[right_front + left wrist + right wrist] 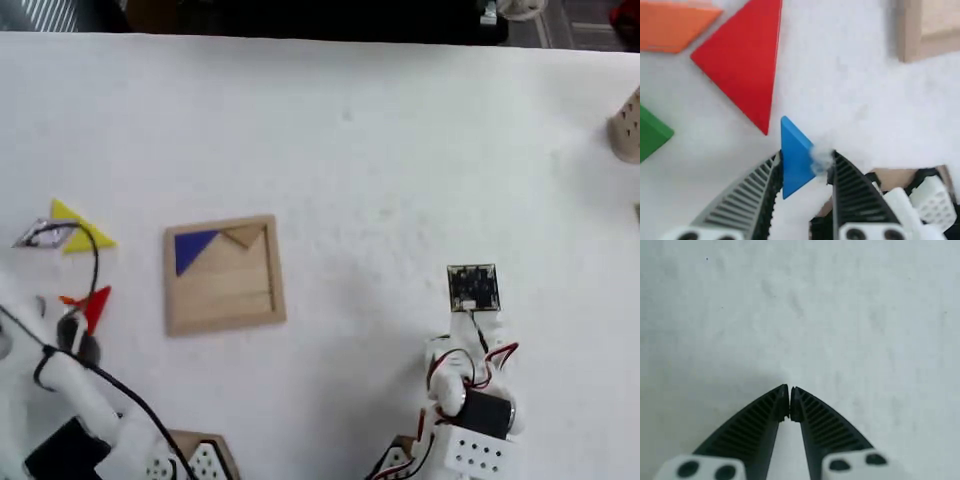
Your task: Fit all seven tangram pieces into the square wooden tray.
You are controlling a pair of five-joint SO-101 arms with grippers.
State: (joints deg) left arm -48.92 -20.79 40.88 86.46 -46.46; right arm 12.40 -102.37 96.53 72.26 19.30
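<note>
Left pincer pinches the small blue triangle; best lift level, carry right to the tray. Right pincer pressed together.

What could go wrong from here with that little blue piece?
The left claw pinches the blue triangle only at its fingertips, so the piece may twist or slip out when lifted. The red triangle lies right beside it and could get nudged.
</note>
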